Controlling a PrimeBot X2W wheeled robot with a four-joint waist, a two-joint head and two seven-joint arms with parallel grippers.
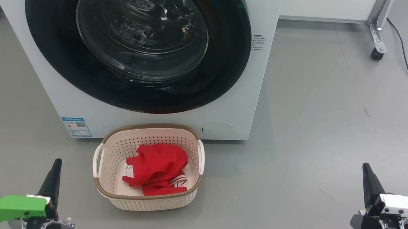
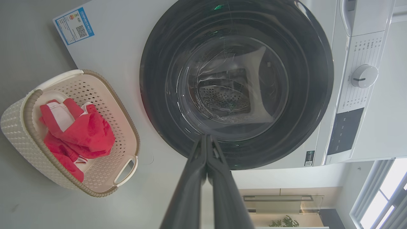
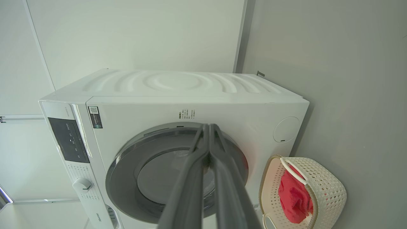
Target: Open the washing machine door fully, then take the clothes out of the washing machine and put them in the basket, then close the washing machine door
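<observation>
Showing red clothes (image 1: pixel 161 165) heaped inside basket (image 1: pixel 147 204), on floor (image 1: pixel 315 118) just before washing machine (image 1: pixel 253 96), door (image 1: pixel 50 46) shut. Clenched, grasping nothing: left jaws and right jaws, low and well apart from basket.

The basket (image 1: pixel 146 201) stands on the floor (image 1: pixel 313 143) just before the washing machine (image 1: pixel 225 117), below the washing machine door (image 1: pixel 47 39). The clothes (image 1: pixel 159 167) lie in the basket.

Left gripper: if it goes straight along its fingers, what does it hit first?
Probably the washing machine door: the left gripper points at its black ring, by the edge of the glass. Nothing shows in between, though depth is unclear.
</observation>
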